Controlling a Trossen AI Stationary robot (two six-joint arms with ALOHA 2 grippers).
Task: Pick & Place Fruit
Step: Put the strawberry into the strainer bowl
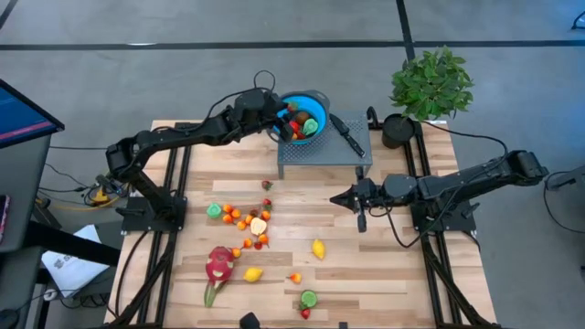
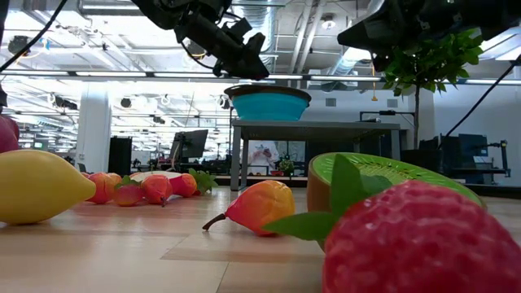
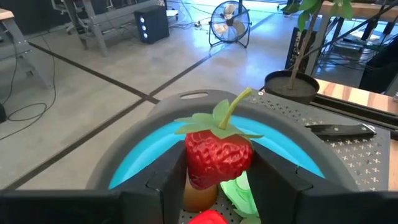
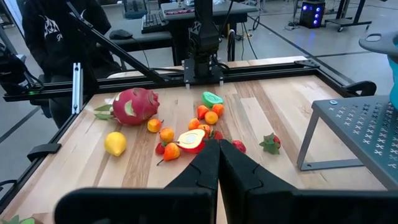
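Note:
A blue bowl [image 1: 306, 108] with a grey rim stands on a grey perforated stand [image 1: 324, 157] at the table's far side, with several small fruits in it. My left gripper [image 3: 219, 169] is over the bowl's left rim, shut on a red strawberry [image 3: 219, 155]. More fruit lies on the wooden table: a pink dragon fruit [image 1: 219, 265], two lemons [image 1: 318, 248], a cluster of small orange pieces [image 1: 247, 224]. My right gripper [image 1: 336, 196] hovers shut above the table's middle, right of the fruit, holding nothing. My left gripper pinches the strawberry's two red sides [image 3: 194, 163] between its two fingers [image 3: 166, 180]. The fingers come almost level from the table's left. The strawberry sits upright, green leaves and stem [image 3: 230, 112] up, over the inside of the bowl above the fruit lying there.
A black-handled knife [image 1: 347, 133] lies on the stand right of the bowl. A potted plant [image 1: 431, 84] stands at the far right corner. A kiwi half [image 1: 309, 298] and a strawberry lie near the front edge. Bare wood lies between the fruit and my right arm.

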